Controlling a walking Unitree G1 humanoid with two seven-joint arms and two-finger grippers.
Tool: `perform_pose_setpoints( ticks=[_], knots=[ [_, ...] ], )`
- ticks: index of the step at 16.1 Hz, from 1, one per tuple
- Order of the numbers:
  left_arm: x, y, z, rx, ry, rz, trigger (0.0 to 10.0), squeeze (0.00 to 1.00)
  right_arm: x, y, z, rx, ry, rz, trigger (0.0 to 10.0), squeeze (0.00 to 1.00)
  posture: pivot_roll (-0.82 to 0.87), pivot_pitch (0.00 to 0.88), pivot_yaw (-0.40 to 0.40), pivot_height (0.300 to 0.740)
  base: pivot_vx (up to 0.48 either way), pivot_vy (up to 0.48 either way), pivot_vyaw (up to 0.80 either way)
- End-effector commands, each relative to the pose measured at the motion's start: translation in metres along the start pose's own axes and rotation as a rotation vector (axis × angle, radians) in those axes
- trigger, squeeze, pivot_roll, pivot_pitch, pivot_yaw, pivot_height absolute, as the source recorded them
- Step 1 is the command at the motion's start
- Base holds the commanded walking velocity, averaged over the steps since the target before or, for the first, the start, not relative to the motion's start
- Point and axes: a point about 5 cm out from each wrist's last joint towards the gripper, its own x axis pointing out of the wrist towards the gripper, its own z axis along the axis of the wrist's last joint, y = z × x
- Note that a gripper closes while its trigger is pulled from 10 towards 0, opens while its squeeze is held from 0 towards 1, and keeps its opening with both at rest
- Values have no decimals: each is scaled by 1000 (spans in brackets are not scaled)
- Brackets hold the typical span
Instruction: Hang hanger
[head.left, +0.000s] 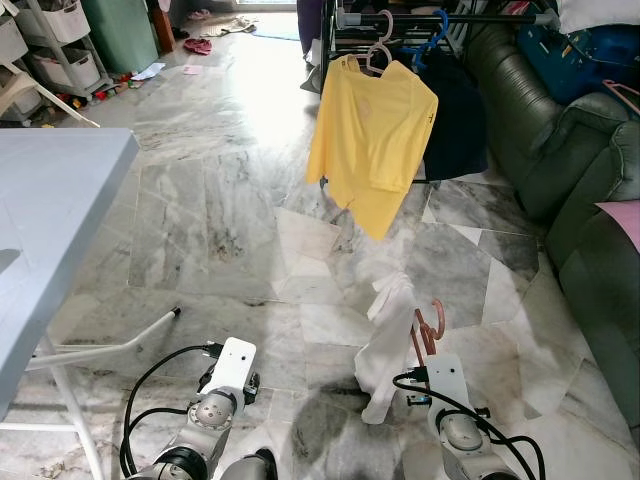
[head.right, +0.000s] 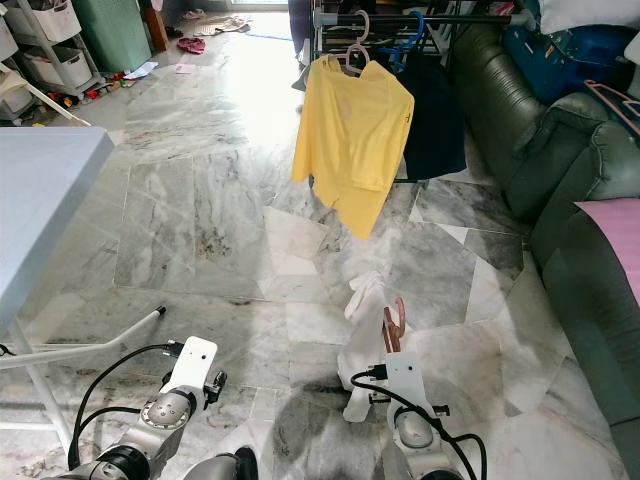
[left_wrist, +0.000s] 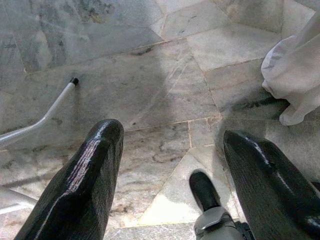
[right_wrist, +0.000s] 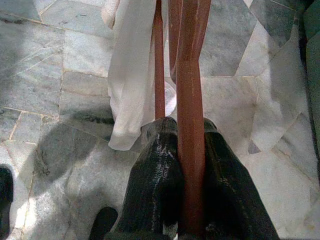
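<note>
Evidently right gripper (right_wrist: 190, 165) is pinching the stiff, light hanger (right_wrist: 190, 90) with limp white garment (head.left: 385, 345) dangling; left gripper (left_wrist: 170, 165) is hanging spread.

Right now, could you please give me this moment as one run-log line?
right tool: shut on hanger with white garment | left tool: open, idle | clothes rack: ahead, not reached

Grey-veined marble floor (head.left: 230, 210) — white table legs (head.left: 110, 345) on it, sandals (head.left: 197, 45) and scattered litter far back
</note>
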Motion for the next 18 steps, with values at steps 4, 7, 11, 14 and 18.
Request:
perform_pose_setpoints(
  ticks=[4, 7, 11, 14, 18],
  knots=[
    [-2, 2, -10, 13, 36, -2, 10000, 0, -1, 0, -4, -3, 10, 4, 10000, 0, -56, 83, 20, 740, 0, 0, 0],
    [-2, 2, -10, 17, 34, -2, 10000, 0, -1, 0, -4, -3, 9, 4, 10000, 0, -57, 81, 19, 740, 0, 0, 0],
    [-2, 2, -9, 18, 31, -1, 10000, 0, -1, 1, -4, -4, 9, 7, 10000, 0, -55, 80, 17, 740, 0, 0, 0],
    [-2, 1, -9, 17, 31, -3, 10000, 0, -2, 1, -4, -4, 8, 8, 10000, 0, -54, 81, 16, 740, 0, 0, 0],
    [-2, -1, -10, 17, 33, -3, 10000, 0, -1, 1, -4, -4, 8, 11, 10000, 0, -53, 82, 15, 740, 0, 0, 0]
  ],
)
